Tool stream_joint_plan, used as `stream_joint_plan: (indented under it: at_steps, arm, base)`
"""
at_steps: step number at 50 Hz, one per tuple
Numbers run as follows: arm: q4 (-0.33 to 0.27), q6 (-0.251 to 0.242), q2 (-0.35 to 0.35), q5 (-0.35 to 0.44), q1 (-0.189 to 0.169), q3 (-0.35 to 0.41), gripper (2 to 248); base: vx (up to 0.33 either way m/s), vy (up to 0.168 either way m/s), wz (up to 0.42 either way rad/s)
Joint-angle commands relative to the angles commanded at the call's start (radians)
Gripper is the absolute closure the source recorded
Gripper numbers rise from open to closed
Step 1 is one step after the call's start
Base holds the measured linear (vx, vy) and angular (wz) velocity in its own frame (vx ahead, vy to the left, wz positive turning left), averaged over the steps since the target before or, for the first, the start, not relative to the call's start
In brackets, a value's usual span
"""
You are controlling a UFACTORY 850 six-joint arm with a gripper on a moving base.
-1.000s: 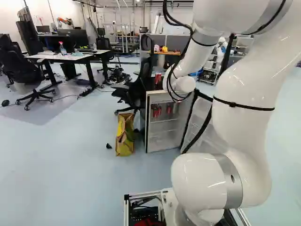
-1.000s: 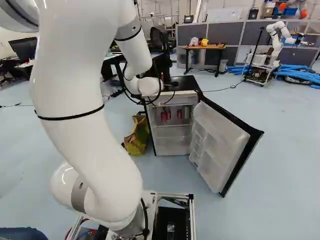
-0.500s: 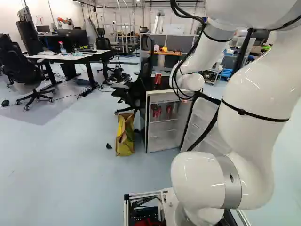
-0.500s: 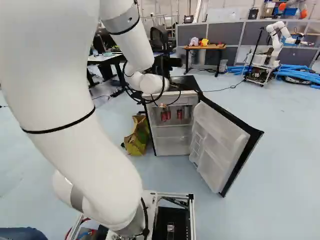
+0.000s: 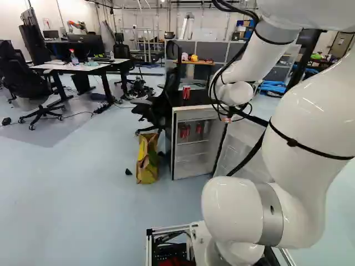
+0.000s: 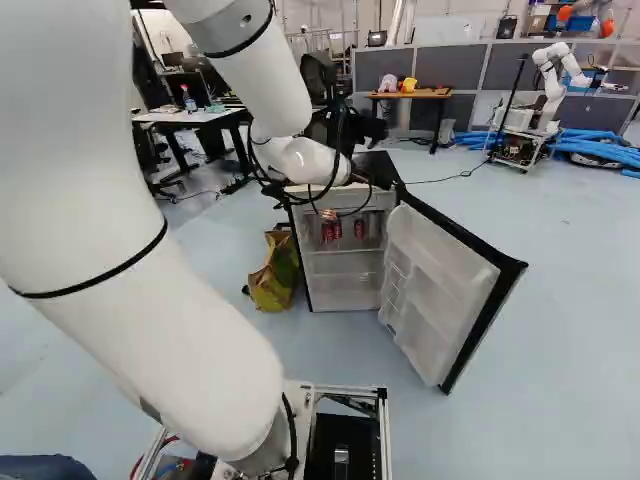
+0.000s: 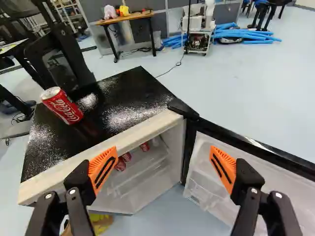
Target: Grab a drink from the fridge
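Over my feeds: I count four red cans (image 7: 62,105).
One atop, three inside. One fridge (image 7: 130,93), one fridge door (image 6: 432,290), one yellow-and-brown bag (image 5: 147,160), one wooden-topped table (image 6: 412,94).

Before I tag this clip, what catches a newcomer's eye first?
The white arm crossing the right base view's left side, and ahead of it the fridge, door wide open, red cans inside. Then the red can on the black top, and orange-padded fingers spread nearby.
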State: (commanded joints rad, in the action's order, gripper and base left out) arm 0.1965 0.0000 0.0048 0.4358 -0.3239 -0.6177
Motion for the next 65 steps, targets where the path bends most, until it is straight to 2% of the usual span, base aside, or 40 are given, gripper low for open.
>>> stream_joint_plan:
  at_steps: [9, 33, 65]
  arm:
    - [0.012, 0.000, 0.036, -0.035, -0.033, 0.014, 3]
    - [0.012, 0.000, 0.116, -0.036, -0.122, 0.034, 3]
    - [0.012, 0.000, 0.084, -0.044, -0.239, 0.003, 3]
  base:
    - [0.000, 0.000, 0.000]
    - [0.000, 0.000, 0.000]
    - [0.000, 0.000, 0.000]
